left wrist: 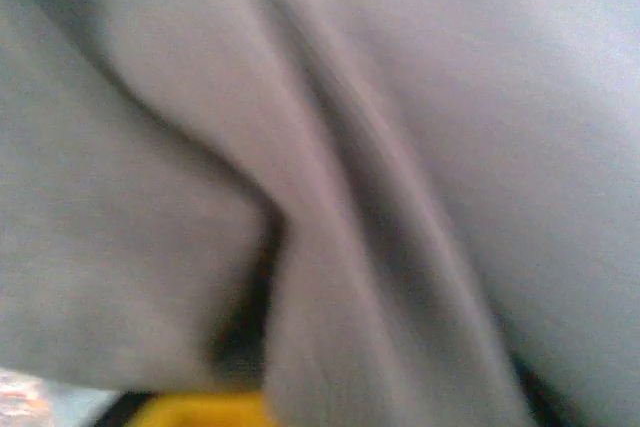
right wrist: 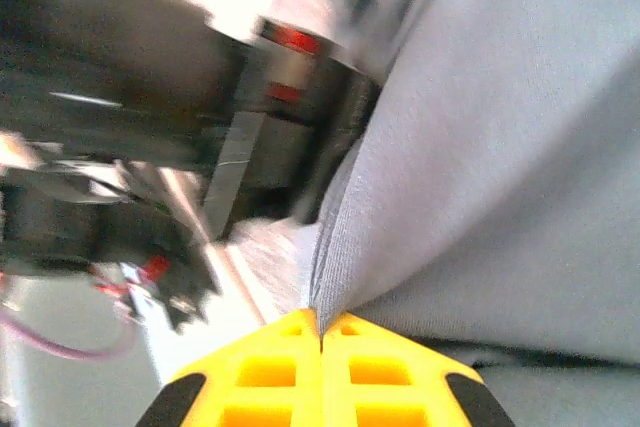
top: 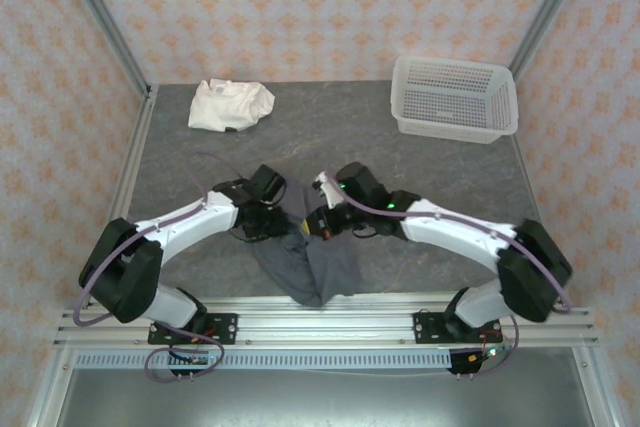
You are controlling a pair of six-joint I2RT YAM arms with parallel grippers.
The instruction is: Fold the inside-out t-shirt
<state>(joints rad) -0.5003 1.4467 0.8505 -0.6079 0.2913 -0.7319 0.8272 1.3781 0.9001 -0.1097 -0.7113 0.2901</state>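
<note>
Grey t-shirt (top: pixel 318 265) lies bunched near-centre on the table (top: pixel 350 137), reaching the near edge, w/ both grippers side by side over its middle. R gripper (right wrist: pixel 320 332) is clenched on a fabric edge; L gripper (top: pixel 271 219) is clamped too, cloth draped over its cam, so prob. a grip. I'd call this the grab-and-spread step: next I must draw the arms apart to open it flat w/o dropping either pinch.

A robot test cell in a lab: a grey desk (top: pixel 330 132) framed by aluminium rails (top: pixel 330 325) and walled with patterned wallpaper panels (top: pixel 310 7).
</note>
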